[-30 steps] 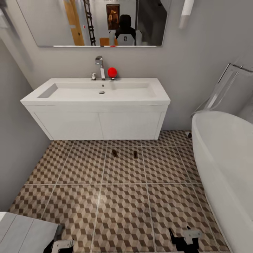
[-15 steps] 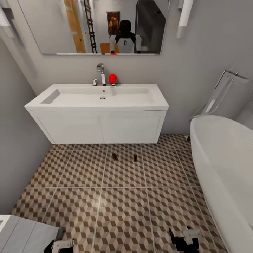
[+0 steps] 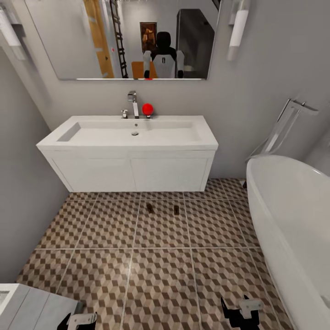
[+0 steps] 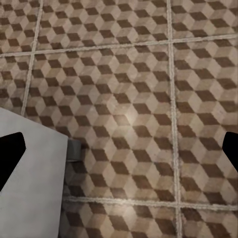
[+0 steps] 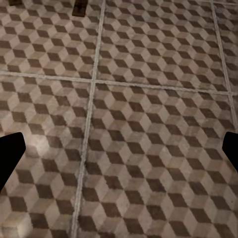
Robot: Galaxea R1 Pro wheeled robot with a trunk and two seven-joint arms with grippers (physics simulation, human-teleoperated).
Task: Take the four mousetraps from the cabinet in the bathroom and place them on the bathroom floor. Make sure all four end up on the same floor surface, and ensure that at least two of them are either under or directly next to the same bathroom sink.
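**Two traps by the sink, both hands empty**

Backing off a little, the head camera now takes in more mirror and less tile than a second ago, so the white basin sits lower in the picture; the two traps lie where they lay on the floor.

Both hands hang low at the near edge of the head view. The left hand (image 3: pixel 78 321) has its fingers spread wide apart, dark tips at either side of its wrist view with only tile and a pale grey slab corner (image 4: pixel 29 178) between them. The right hand (image 3: pixel 240 312) is likewise spread and carries nothing.

Outward from the hands runs the bathroom floor (image 3: pixel 160 275) of large square tiles printed with brown, beige and grey cubes and pale grout. Well ahead, just in front of the wall-hung white vanity, lie two tiny flat brown wooden mousetraps (image 3: pixel 150 208), the second (image 3: pixel 176 210) near the first but apart from it. Above them is the large smooth white sink (image 3: pixel 133 133), with a chrome tap (image 3: pixel 133 101) and a red ball (image 3: pixel 147 109) behind. A white bathtub (image 3: pixel 293 220) is at the right.

Two traps seem placed; two more appear to be outstanding. The traps are small and close in colour to the tiles, so the wheeled base could roll over or nudge them while turning away.
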